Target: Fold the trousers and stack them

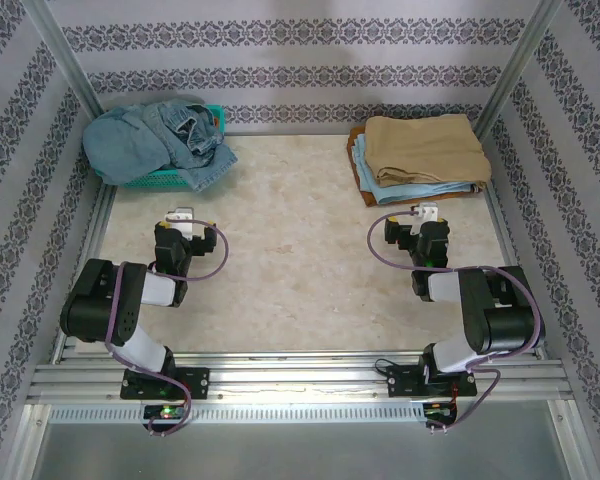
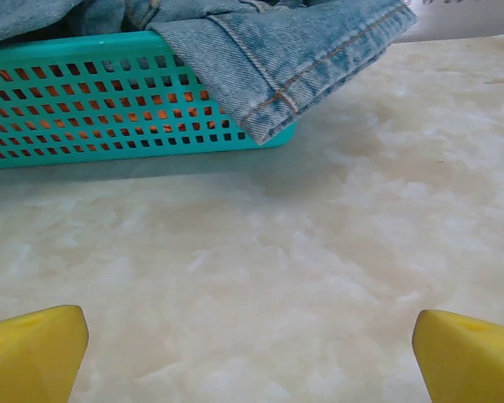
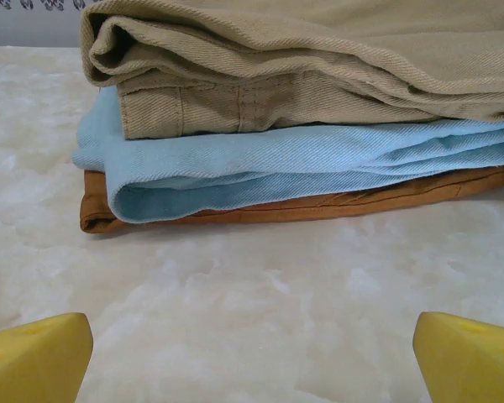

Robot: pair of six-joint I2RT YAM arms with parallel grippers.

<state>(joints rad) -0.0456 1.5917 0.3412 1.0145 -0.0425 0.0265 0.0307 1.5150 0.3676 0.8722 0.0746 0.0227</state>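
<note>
The jeans (image 1: pixel 155 140) lie unfolded in a loose heap on a teal basket (image 1: pixel 170 181) at the far left corner of the table (image 1: pixel 290 270). They spill over the basket's rim. In the left wrist view, a leg with a stitched hem hangs down over the basket's right front corner and ends just short of the tabletop. Orange cloth (image 2: pixel 164 113) shows through the holes in the basket's wall.

The left gripper (image 1: pixel 185 216) sits low over the table just in front of the basket, pointing at it but clear of both basket and jeans. Its jaws are spread wide, with a yellow finger (image 2: pixel 34 348) at each lower corner of the wrist view. Only bare table lies between them.

A stack of folded garments stands at the far right corner, well apart from the jeans. Tan khakis (image 1: pixel 425 145) are on top, a light-blue pair (image 3: pixel 302 159) lies under them, and a brown piece (image 3: pixel 319 206) lies flat on the table at the bottom. The folded edges face the right gripper (image 1: pixel 427 213), which is near the stack without touching it. Its jaws are also fully spread and hold nothing.

Both arms are bent back toward their bases on the rail (image 1: pixel 300 380) at the near edge. Patterned walls (image 1: pixel 280 80) close in the table on three sides.
</note>
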